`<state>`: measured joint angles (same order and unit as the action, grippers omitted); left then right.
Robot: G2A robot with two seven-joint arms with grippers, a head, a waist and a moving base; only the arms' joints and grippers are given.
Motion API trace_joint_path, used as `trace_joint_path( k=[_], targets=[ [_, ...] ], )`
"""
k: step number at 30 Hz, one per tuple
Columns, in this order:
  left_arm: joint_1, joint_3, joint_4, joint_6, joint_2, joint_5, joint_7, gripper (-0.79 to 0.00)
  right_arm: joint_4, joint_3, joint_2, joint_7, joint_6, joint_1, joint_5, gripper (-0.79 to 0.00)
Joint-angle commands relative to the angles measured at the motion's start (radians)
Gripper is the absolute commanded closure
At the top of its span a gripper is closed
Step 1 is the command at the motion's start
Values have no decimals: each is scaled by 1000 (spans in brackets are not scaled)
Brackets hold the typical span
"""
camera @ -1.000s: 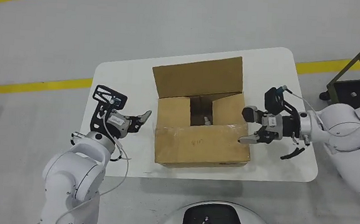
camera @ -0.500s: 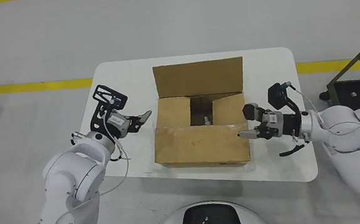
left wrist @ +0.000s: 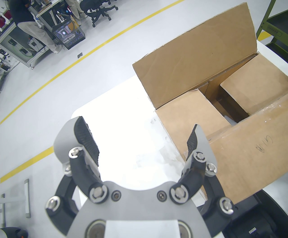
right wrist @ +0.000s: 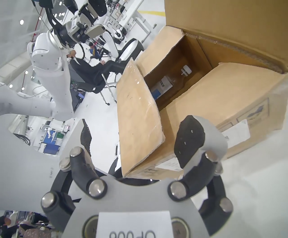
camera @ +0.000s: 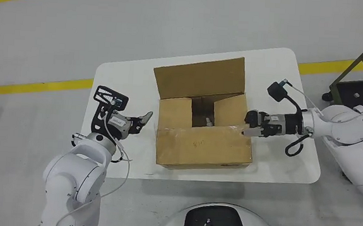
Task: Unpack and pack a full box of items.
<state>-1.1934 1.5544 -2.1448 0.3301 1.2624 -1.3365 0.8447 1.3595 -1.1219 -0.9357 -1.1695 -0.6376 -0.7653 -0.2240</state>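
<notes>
A brown cardboard box (camera: 204, 146) stands in the middle of the white table (camera: 127, 77). Its back flap (left wrist: 195, 56) stands up, while the side flaps and the front flap (right wrist: 137, 117) lie partly folded over the opening. Inside lies a bottle (right wrist: 167, 84) with a white cap and a blue-and-white label. My right gripper (camera: 248, 124) is open at the box's right side, its fingers (right wrist: 191, 135) straddling the end of the front flap. Well above the table, left of the box, my left gripper (camera: 142, 120) hangs open with nothing between its fingers (left wrist: 86, 135).
A green metal rack (camera: 362, 56) stands off the table's right end. Bare tabletop lies left of the box (left wrist: 126, 135) and along the right edge (camera: 298, 165). A yellow line (camera: 31, 87) crosses the floor behind.
My right gripper has rolled at the wrist and edged closer to the box, so its fingers now straddle the front flap's end. The left arm has stayed still.
</notes>
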Motion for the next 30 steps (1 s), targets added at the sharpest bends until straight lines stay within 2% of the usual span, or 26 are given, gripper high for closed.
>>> trace_joint_path(
  k=[1,13,15,16,17,18,19,24,28,30],
  targets=[
    [0,0,0,0,0,0,0,-785,-9,6,-1,-15,2,11,-16,-785],
    [0,0,0,0,0,0,0,-785,1,84,5,-77,64,47,-82,-785],
    [0,0,0,0,0,0,0,-785,4,92,9,-80,67,51,-89,-683],
    [0,0,0,0,0,0,0,-785,4,95,11,-79,66,52,-91,-576],
    [0,0,0,0,0,0,0,-785,6,99,14,-81,68,52,-91,-517],
    [0,0,0,0,0,0,0,-785,13,102,17,-81,67,53,-89,-499],
    [0,0,0,0,0,0,0,-785,21,104,20,-79,66,54,-83,-376],
    [0,0,0,0,0,0,0,-785,73,119,43,-60,47,46,-42,-182],
    [0,0,0,0,0,0,0,-785,112,135,62,-31,18,38,-9,-108],
    [0,0,0,0,0,0,0,-785,119,141,71,-10,-4,35,1,-18]
  ],
)
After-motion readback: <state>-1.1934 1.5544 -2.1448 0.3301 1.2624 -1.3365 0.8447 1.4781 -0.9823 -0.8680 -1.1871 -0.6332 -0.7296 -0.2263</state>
